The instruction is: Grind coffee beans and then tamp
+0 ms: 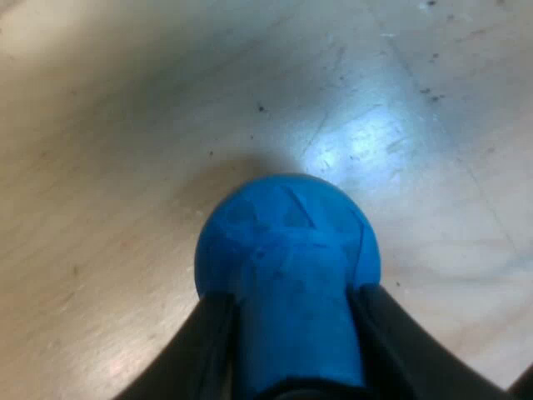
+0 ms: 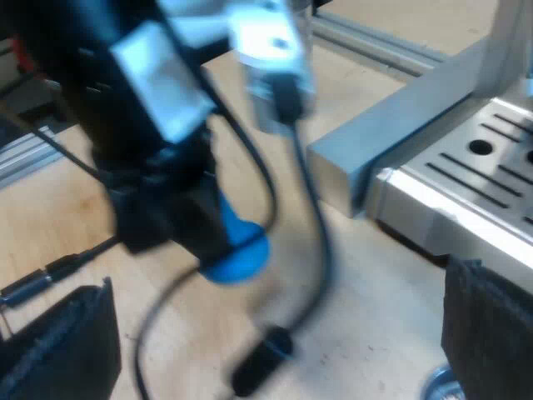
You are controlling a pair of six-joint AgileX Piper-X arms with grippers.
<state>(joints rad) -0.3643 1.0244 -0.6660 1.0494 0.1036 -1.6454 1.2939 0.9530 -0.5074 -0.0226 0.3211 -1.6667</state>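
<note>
Left wrist view: the blue tamper [image 1: 287, 250] sits clamped between the two black fingers [image 1: 208, 350] of our left gripper [image 1: 291, 300], its rounded end out past the fingertips, over the wooden table [image 1: 125, 125]. We cannot tell whether it touches the wood. In the right wrist view the tamper hangs below the left arm, near the slotted metal front of the espresso machine [image 2: 475, 167]. Our right gripper [image 2: 275, 325] has its fingers wide apart above the table, beside the machine.
</note>
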